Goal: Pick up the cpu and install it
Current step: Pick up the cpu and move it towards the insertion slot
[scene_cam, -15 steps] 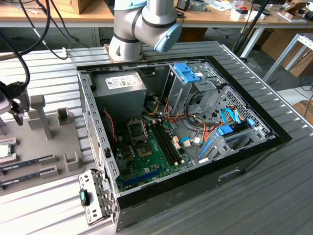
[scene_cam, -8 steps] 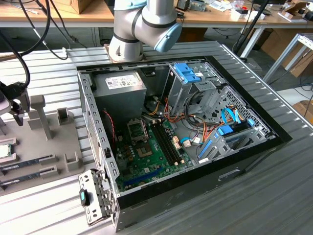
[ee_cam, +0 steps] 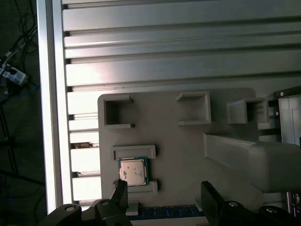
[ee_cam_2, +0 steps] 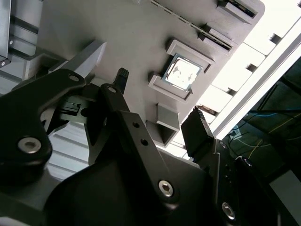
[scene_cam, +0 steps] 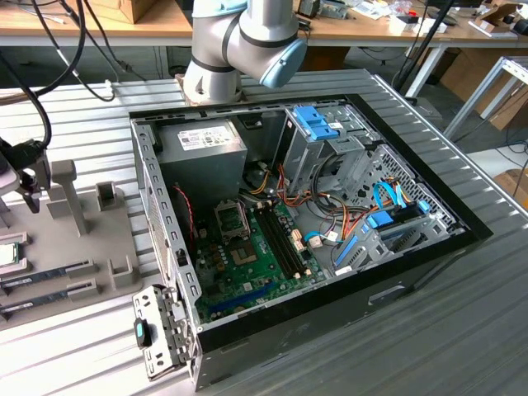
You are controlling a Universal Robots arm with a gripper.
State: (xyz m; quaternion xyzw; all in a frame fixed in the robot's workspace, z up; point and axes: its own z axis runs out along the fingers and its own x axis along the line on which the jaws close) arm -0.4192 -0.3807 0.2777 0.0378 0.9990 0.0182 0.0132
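Spread apart and holding nothing, the gripper [ee_cam: 163, 190] hangs above a grey tray [ee_cam: 178, 155] at the exterior view's left edge, with both black fingertips [ee_cam: 120, 188] clear of everything under them. The cpu [ee_cam: 132, 170] lies flat in that tray, silver top up with a green rim around it, seated between two low grey brackets. In the first wrist view it sits just beyond one fingertip, not touching it. In the second wrist view the cpu [ee_cam_2: 181, 75] shows past the gap between the open fingers, well below them.

The tray rests on a ribbed metal table [scene_cam: 91, 124]. In the exterior view the cpu [scene_cam: 7, 253] is at the tray's far left, and long narrow memory sticks [scene_cam: 49, 271] lie in slots just beside it.

To the exterior view's right stands an open computer case [scene_cam: 330, 322], lying on its side. Its green motherboard [scene_cam: 247, 272] faces up, with the metal-framed socket [scene_cam: 231, 219] near the middle. The arm [scene_cam: 239, 41] rises from behind the case.
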